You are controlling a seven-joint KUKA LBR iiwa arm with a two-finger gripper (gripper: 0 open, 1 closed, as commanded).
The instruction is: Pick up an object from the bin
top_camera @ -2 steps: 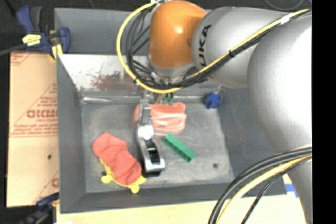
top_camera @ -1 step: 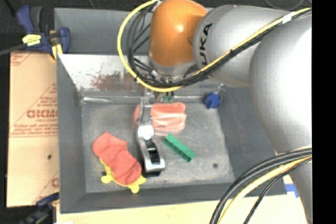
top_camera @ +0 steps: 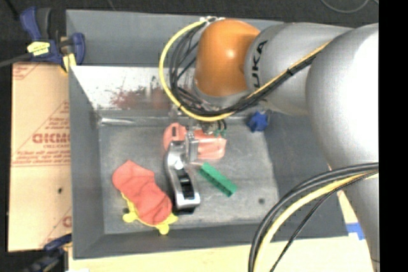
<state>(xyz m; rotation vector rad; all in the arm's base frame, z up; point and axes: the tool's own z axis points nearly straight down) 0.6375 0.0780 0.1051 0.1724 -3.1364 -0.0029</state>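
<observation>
My gripper (top_camera: 181,180) reaches down into the middle of the bin, its silver and black body ending near the front of the floor. Just left of its lower end lies a red soft thing with yellow edges (top_camera: 143,194), close beside it or touching. A green flat stick (top_camera: 218,178) lies slanted on the floor just to the gripper's right. A pale pink translucent thing (top_camera: 210,147) sits behind the gripper, partly hidden under the wrist.
A small blue thing (top_camera: 257,121) lies at the back right by the bin wall. The arm with its orange cover and cables hangs over the back half of the bin.
</observation>
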